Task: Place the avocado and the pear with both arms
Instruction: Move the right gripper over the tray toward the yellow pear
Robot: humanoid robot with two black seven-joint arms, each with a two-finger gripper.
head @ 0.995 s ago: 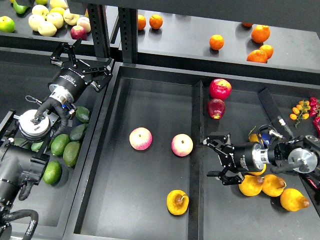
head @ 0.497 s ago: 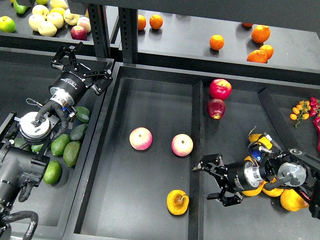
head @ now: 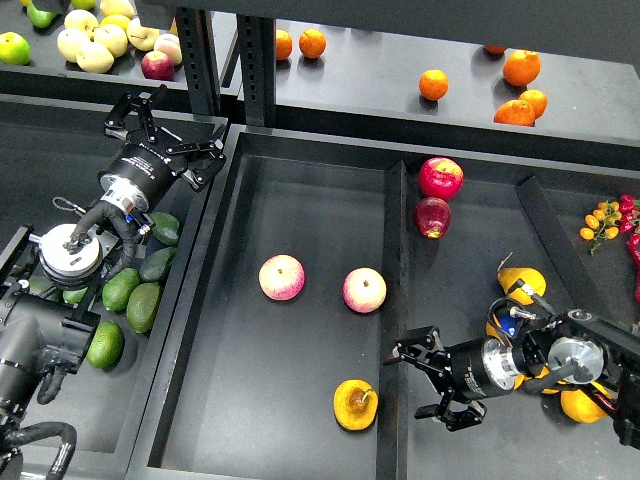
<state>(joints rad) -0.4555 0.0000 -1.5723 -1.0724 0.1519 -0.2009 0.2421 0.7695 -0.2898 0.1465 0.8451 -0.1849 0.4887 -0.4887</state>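
Right tool (head: 428,385) sliding down and left over last second, now nearing pear (head: 355,404), fingers spread wide, holding nothing. Pear lying in centre tray (head: 300,200) near front edge, bruise up, just left of divider. Left tool (head: 158,125) barely shifting, open and empty, hovering above avocado (head: 104,344) pile, bright one nearest front. Neither fruit grasped yet; right arm likely closing in first.

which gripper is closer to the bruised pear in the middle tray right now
Right. The right gripper hangs open just to the right of the pear, across the tray divider. The left gripper is open far off at the upper left, above the avocados.
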